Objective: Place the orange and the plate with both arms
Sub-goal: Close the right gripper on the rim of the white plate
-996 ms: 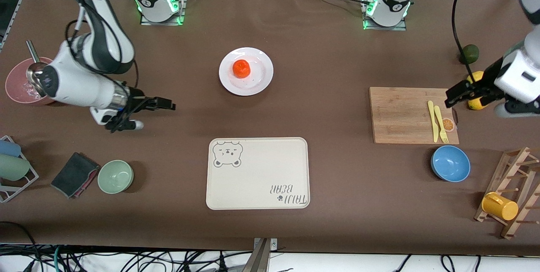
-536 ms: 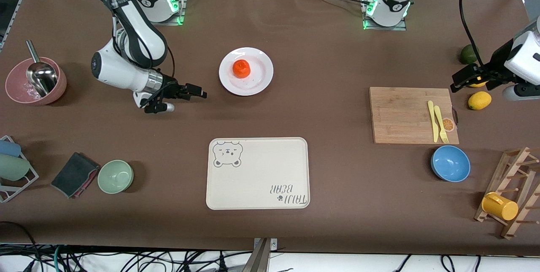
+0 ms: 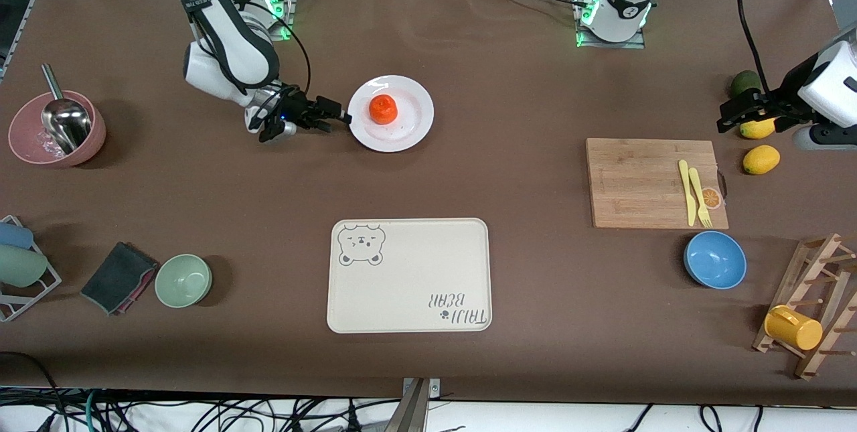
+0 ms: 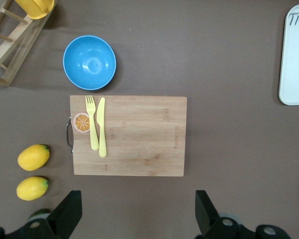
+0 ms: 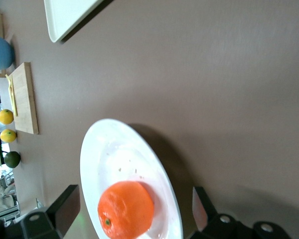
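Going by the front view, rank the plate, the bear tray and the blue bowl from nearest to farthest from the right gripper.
Right gripper, open, sits at the plate's rim.
1. Plate: right beside it, holding the orange.
2. Bear tray: nearer the camera, mid-table.
3. Blue bowl: toward the left arm's end.

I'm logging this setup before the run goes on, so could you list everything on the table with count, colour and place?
orange: one, red-orange, on the plate
plate: one, white, mid-table
tray: one, beige, nearer the camera than the plate
cutting board: one, wooden, toward the left arm's end
knife and fork: one each, yellow, on the board
lemons: two, yellow, beside the board
lime: one, dark green, beside the lemons
blue bowl: one
green bowl: one
pink bowl: one, holding a metal scoop
cloth: one, dark
yellow mug: one, on a wooden rack
right gripper: fingers open, at the plate's rim
left gripper: open, over the lemons
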